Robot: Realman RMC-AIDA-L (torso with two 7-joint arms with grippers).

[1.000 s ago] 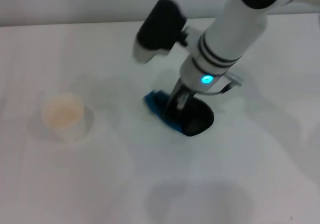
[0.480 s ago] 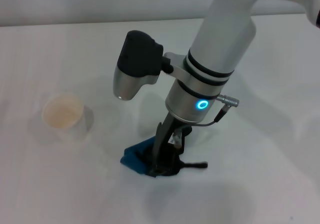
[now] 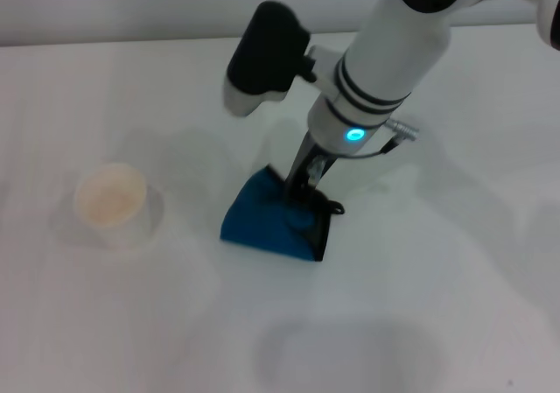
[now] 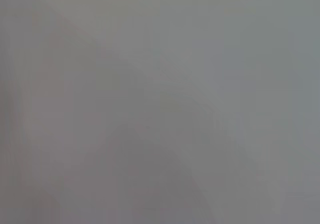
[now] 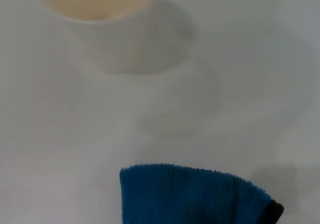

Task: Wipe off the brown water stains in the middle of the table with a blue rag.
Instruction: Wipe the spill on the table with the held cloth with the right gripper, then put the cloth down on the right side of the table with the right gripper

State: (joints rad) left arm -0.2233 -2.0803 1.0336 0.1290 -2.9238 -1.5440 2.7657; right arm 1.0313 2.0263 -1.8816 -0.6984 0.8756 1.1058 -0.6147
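The right gripper [image 3: 302, 187] is pinched onto the far edge of the rag [image 3: 271, 222], pressing it flat mid-table [image 3: 420, 305]; the cloth trails toward the cup [image 3: 111, 202], to the robot's left; stains are seemingly gone or covered; the left arm is out of sight.

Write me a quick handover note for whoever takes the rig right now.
Right end effector: pressing the blue rag flat on the table near its middle, apparently gripping the rag's far edge.
Left end effector: out of view.
White cup: upright, on the robot's left of the rag, apart from it.
Brown water stains: none visible on the bare tabletop now; whether any lies under the rag can't be told.
Left: lift the rag, check beneath, wipe again if needed.
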